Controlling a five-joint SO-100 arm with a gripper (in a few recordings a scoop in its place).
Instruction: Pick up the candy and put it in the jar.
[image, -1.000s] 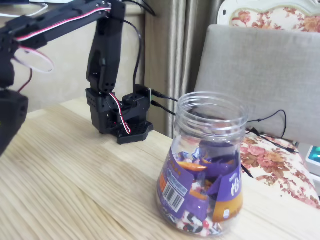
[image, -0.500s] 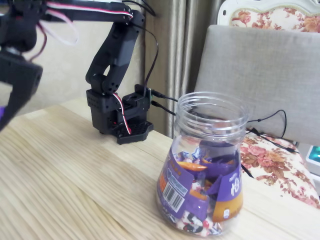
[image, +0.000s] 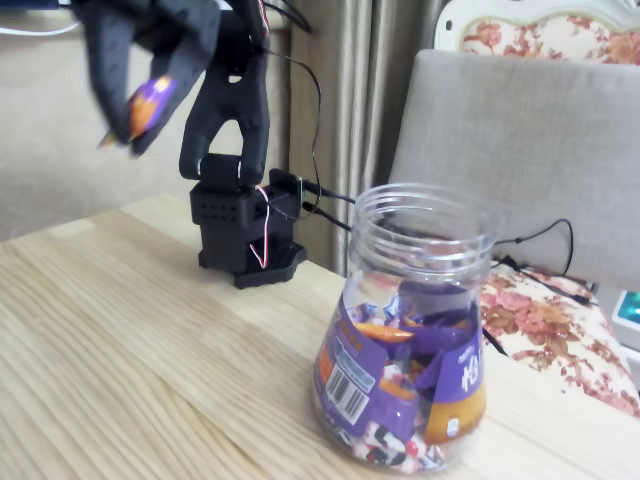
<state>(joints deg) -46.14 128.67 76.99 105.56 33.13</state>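
1. The hand (image: 135, 105) sits in the upper left of the frame, blurred, its dark fingers closed around the candy (image: 148, 103). The sweet shows as a purple strip with an orange patch, pinched between them and clear of the worktop (image: 120, 340).

2. The candy is held high, probably so it can pass over the rim of the jar (image: 408, 335) instead of knocking into its side.

3. The jar stands upright on the worktop in the lower right of the frame, well apart from the hand. It has no lid, so its wide neck is open for a drop from above.

4. Purple and orange wrappers, one with a white barcode, already fill the jar's flared bottom. The neck above them is bare.

5. The arm's black base (image: 245, 235) stands at the far edge of the worktop, left of the jar and behind it.

6. My judgement: the carry is under way and the release is not yet done. The hand needs to travel right and line up over the neck before letting go.
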